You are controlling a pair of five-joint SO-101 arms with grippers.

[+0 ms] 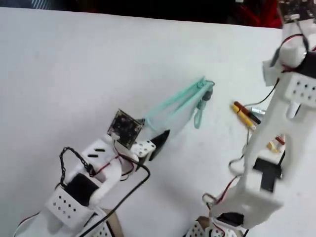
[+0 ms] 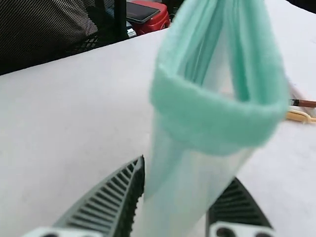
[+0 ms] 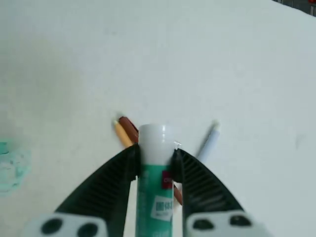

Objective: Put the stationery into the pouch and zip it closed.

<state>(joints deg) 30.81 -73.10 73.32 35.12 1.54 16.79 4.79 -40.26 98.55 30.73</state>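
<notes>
Since the mint pouch (image 2: 217,113) is soft, light and floppy, the left hand (image 2: 186,173) pinches its thin wall below the banded rim, which seems a sound hold for presenting an open mouth. The right hand (image 3: 155,150) is clamped on a glue stick (image 3: 155,133) near its white cap; the stick is rigid and smooth and may slip. Beside the pouch, coloured pencils (image 3: 126,131) and a pale pen (image 3: 210,138) lie on the white counter (image 3: 197,59). Beyond the pouch, a red object (image 2: 145,15) sits past the counter's edge.

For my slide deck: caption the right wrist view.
Right claw grips a white-capped green glue stick above a brown pencil, yellow pencil and pale blue pen.
</notes>
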